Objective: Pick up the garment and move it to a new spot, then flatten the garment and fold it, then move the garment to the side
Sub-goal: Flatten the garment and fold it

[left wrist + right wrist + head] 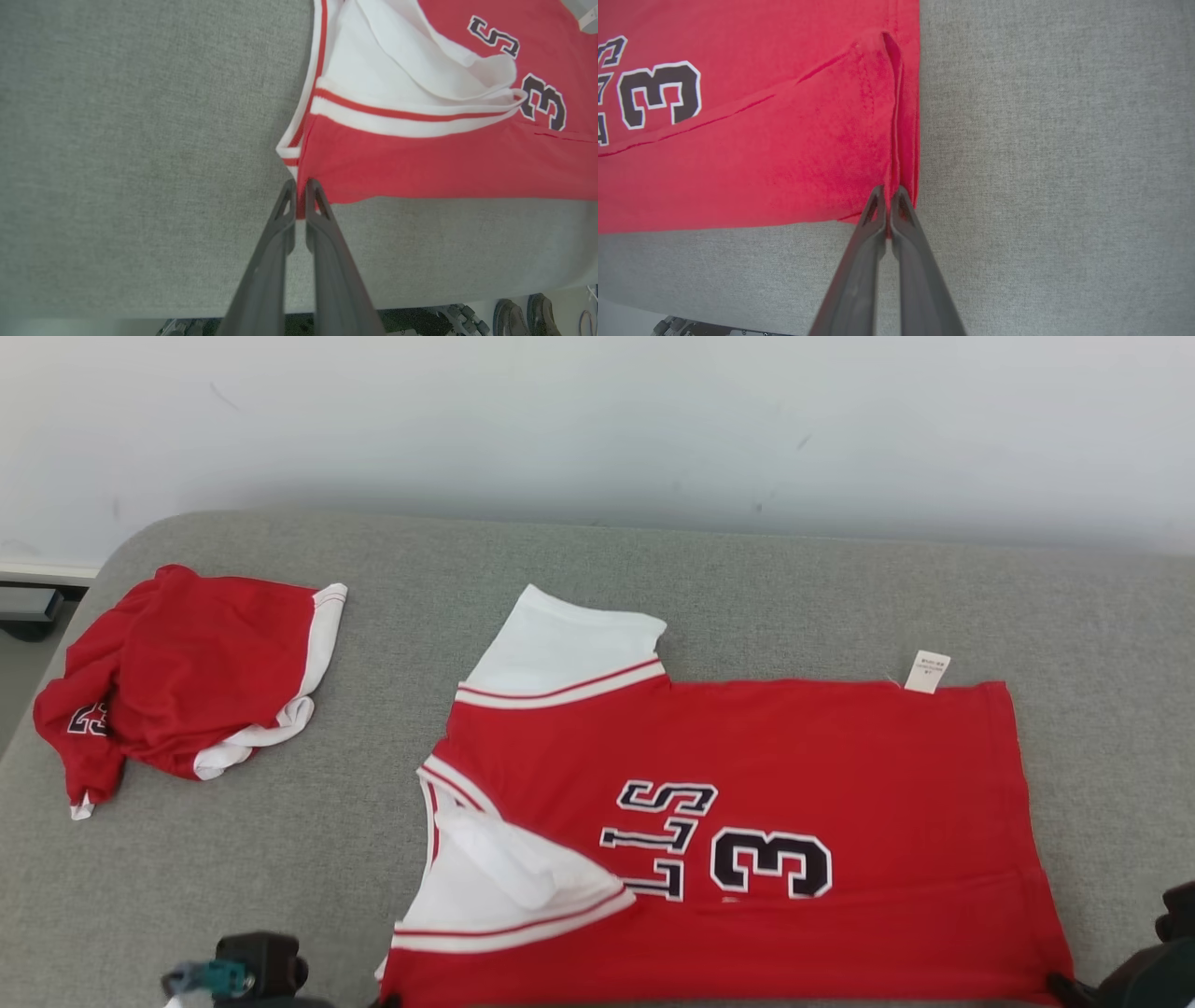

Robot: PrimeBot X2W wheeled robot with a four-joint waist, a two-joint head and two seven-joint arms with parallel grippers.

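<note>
- The red jersey (794, 756) lies spread out in the middle of the grey bench (280, 896), with its number facing up.
- It looks mostly flat, but the near white sleeve (504, 887) is bunched up on the red part.
- I think the pick-up and move are done and the flattening is done. The folding has started, and moving it to the side is left.
- The left gripper (301, 186) is pressed together, pinching the near corner below that sleeve.
- The right gripper (888, 191) is pressed together, pinching the near bottom corner, where the cloth lifts into a small ridge.
- The head view shows the whole jersey, a white tag (927, 670) on its far edge, and another red garment (177, 681) crumpled well off to the left.
- The wrist views show each pinch up close, which is hard to make out from the head view.
</note>
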